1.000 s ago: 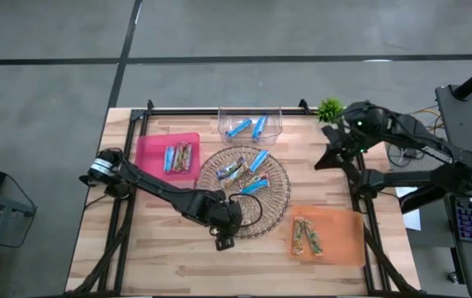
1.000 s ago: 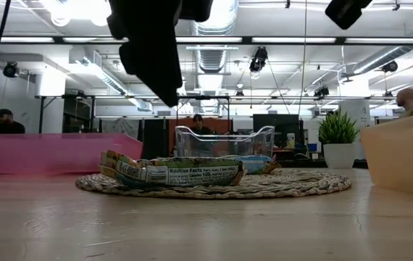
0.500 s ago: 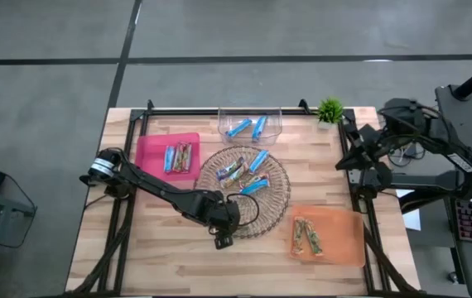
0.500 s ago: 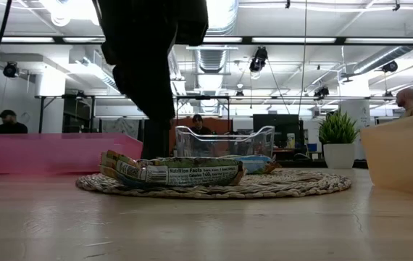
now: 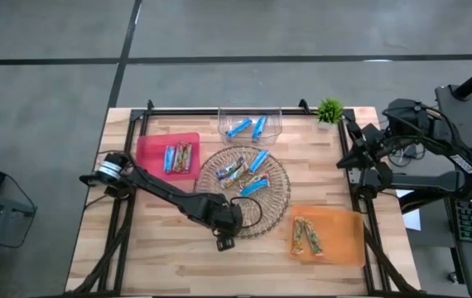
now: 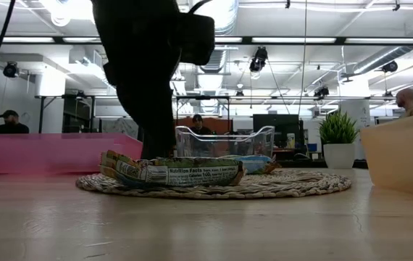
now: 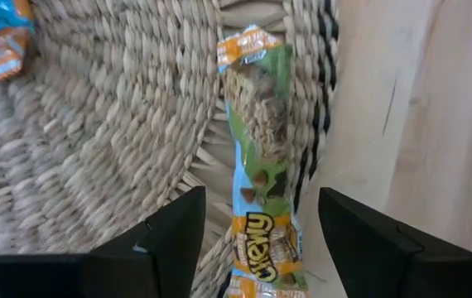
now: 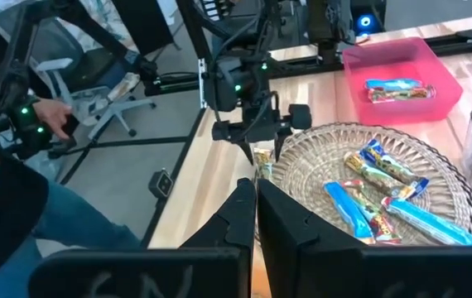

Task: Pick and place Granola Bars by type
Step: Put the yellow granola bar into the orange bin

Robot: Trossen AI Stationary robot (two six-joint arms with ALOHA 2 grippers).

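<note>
Granola bars (image 5: 244, 172): a loose heap lies on the round wicker tray (image 5: 279, 199) at the middle of the table (image 5: 170, 248). The heap holds blue and silvery wrappers. One green-and-brown bar (image 7: 261, 165) lies on the tray's near-left rim, its end hanging over the edge onto the wood.

My left gripper (image 5: 223, 240) hangs low over that rim bar. My fingers (image 7: 170, 240) are spread wide, one on each side of the bar, and I hold nothing.

Containers, working outward from the tray:
- Clear tub (image 5: 249, 124), far side: two blue bars.
- Pink bin (image 5: 149, 153), left: one blue bar and two brownish bars, side by side.
- Orange bin (image 5: 344, 240), near right: two brownish-green bars.

A small potted plant (image 5: 329, 109) stands at the far right corner.

My right gripper (image 8: 255, 217) is over the table's right side, well apart from the bars. Its fingers are pressed together with nothing between them.

Hard to make out:
- In the low view my left arm is only a dark mass that blocks part of the tray, and the fingertips cannot be picked out.
- The near end of the rim bar is cut off in the left wrist view.
- A person's sleeve and hand (image 8: 50, 112) show beyond the table's near side, partly cut off.
</note>
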